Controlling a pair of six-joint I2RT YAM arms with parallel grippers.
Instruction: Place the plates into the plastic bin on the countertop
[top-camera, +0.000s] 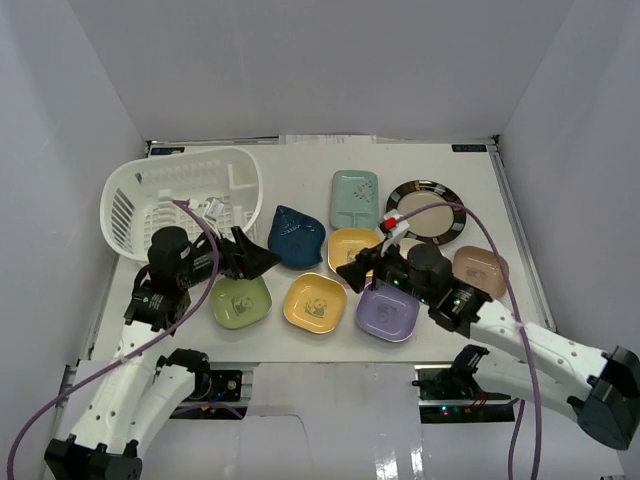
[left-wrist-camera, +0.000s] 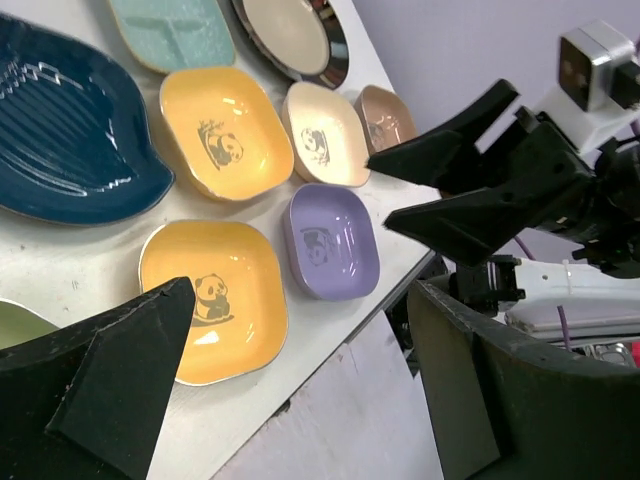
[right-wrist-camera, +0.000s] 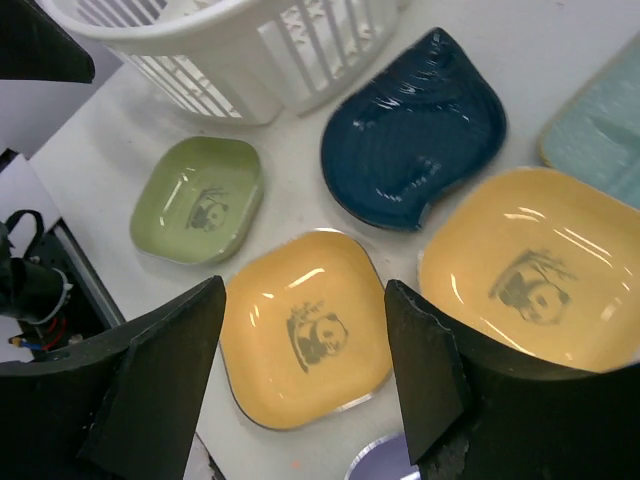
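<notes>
Top: white slotted plastic bin (top-camera: 125, 215), oval, far left on countertop (top-camera: 300, 170); glossy plates (top-camera: 315, 303) all outside it, spread to its right: ribbed navy leaf (top-camera: 297, 237), teal rectangle (top-camera: 355, 197), round black-rimmed dish (top-camera: 425, 212)

Left wrist: left gripper (left-wrist-camera: 300, 295) spread wide, empty; smooth purple plate (left-wrist-camera: 330, 240) beyond fingers

Right wrist: right gripper (right-wrist-camera: 305, 290) spread, empty, above rounded-square yellow plate (right-wrist-camera: 305, 335); green plate (right-wrist-camera: 197, 200) near bin

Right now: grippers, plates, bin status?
Left gripper open, right gripper open, both empty. Plates all on countertop, none in plastic bin. Left arm seen blocking bin's front right corner.
</notes>
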